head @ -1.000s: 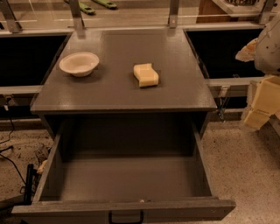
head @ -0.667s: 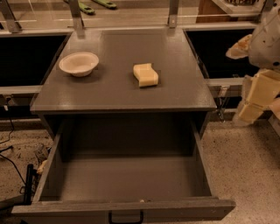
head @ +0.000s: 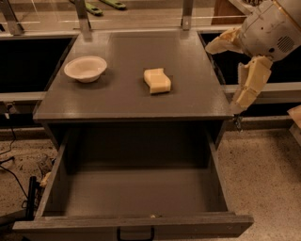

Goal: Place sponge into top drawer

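Note:
The pale yellow sponge (head: pixel 157 80) lies on the dark grey cabinet top (head: pixel 122 96), right of centre. The top drawer (head: pixel 141 190) below is pulled fully out and its box is empty; its front panel with a small black handle (head: pixel 135 233) is at the bottom edge. My gripper (head: pixel 221 80) hangs at the cabinet's right edge, to the right of the sponge and apart from it. Its cream fingers (head: pixel 249 82) are spread open and hold nothing.
A cream round bowl (head: pixel 85 68) sits on the cabinet top at the left. Metal posts (head: pixel 83 14) and a rail stand behind the cabinet. Black cables (head: pixel 11 169) lie on the speckled floor at the left.
The arm and gripper have moved left and further into view, from the right edge to the cabinet's right side. Sponge, bowl and drawer have not moved.

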